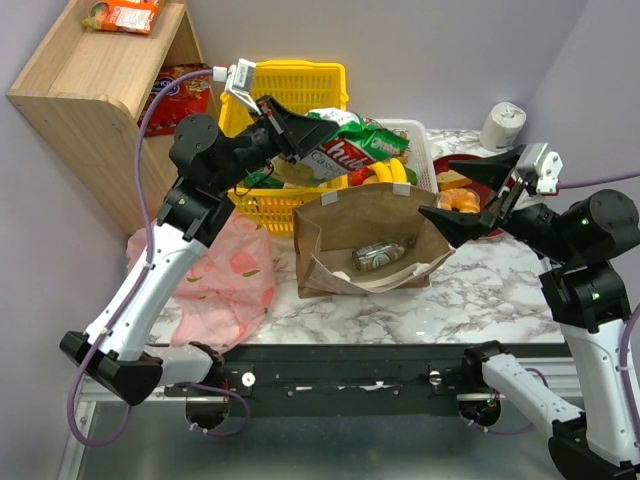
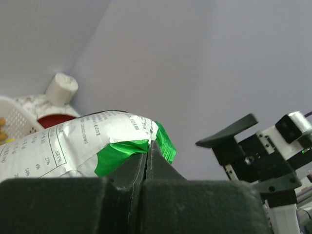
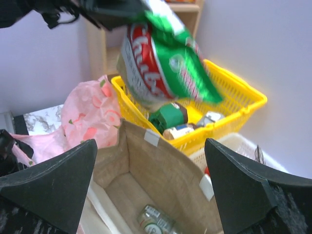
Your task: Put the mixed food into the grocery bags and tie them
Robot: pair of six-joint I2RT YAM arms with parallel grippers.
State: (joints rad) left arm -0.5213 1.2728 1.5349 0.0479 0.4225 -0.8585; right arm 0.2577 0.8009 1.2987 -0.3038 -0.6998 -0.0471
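Crisp packet (image 1: 345, 150) first: the left gripper (image 1: 300, 135) is clenched on it, jaws pressed together on the green crimped end, as the left wrist view shows (image 2: 148, 146). From that pinch the packet (image 2: 73, 146) sticks out sideways in the air, printed back towards the wrist camera, touching nothing else.

I judge it light and puffed with air, with a slick foil skin and brittle contents. The flat end seam is the right place to hold it; squeezing the belly would crush the crisps or let the foil slide.

Outward from the gripper, the packet hangs over the near edge of the yellow basket (image 1: 300, 80), just beyond the far rim of the paper bag (image 1: 370, 215). From the right wrist it shows above and behind the open mouth (image 3: 161, 63), not yet over it. The bag stands open on the worktop with a jar (image 1: 380, 255) lying in its bottom.

The right gripper (image 1: 437, 187) is spread wide and holds nothing, hovering at the bag's right rim, facing the mouth (image 3: 151, 141).

Bananas (image 1: 390, 172) lie just behind the bag. The pink bag (image 1: 225, 275) sits crumpled to the left, under the left arm.
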